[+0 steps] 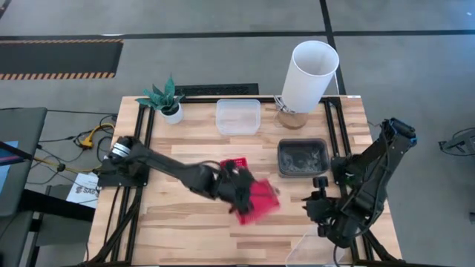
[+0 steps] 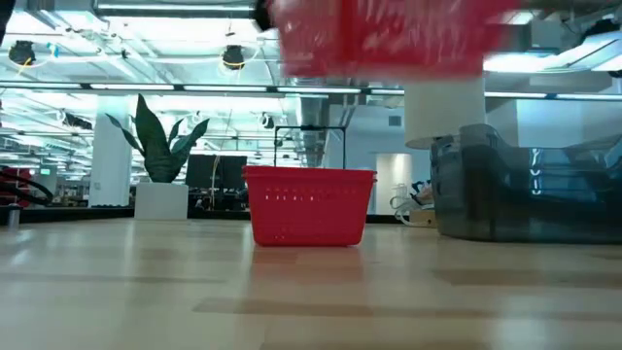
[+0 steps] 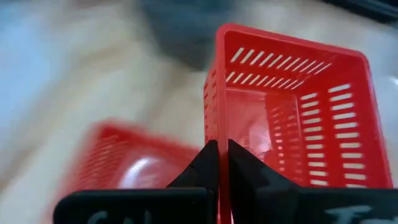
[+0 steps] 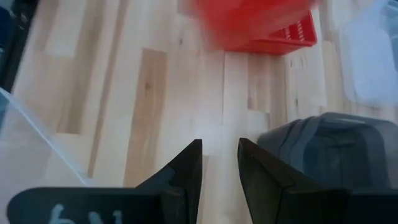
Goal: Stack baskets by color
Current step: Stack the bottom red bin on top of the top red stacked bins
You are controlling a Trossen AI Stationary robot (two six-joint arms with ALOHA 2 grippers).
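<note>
My left gripper [image 3: 222,165] is shut on a red mesh basket [image 1: 258,200], held tilted above the middle of the table; the low view shows it blurred, high up [image 2: 389,34]. A second red basket [image 2: 309,206] stands on its bottom on the table, just beyond and below [image 1: 234,164]. A clear basket [image 1: 238,116] sits at the back and a smoky grey basket [image 1: 302,157] to the right of centre. My right gripper [image 4: 219,162] hovers open over bare wood beside the grey basket [image 4: 329,146], with nothing between its fingers. My left gripper pinches one side wall of the red basket at its rim [image 3: 217,134]. One finger [image 3: 249,177] is inside the basket and the other [image 3: 199,168] outside. The fingers slant down from the table's left. The basket is lifted clear and tilted.
A tall white cylinder [image 1: 308,74] stands at the back right and a small potted plant [image 1: 165,100] at the back left. A clear basket [image 1: 312,248] shows at the near edge by my right arm. Bare wood lies at the near left.
</note>
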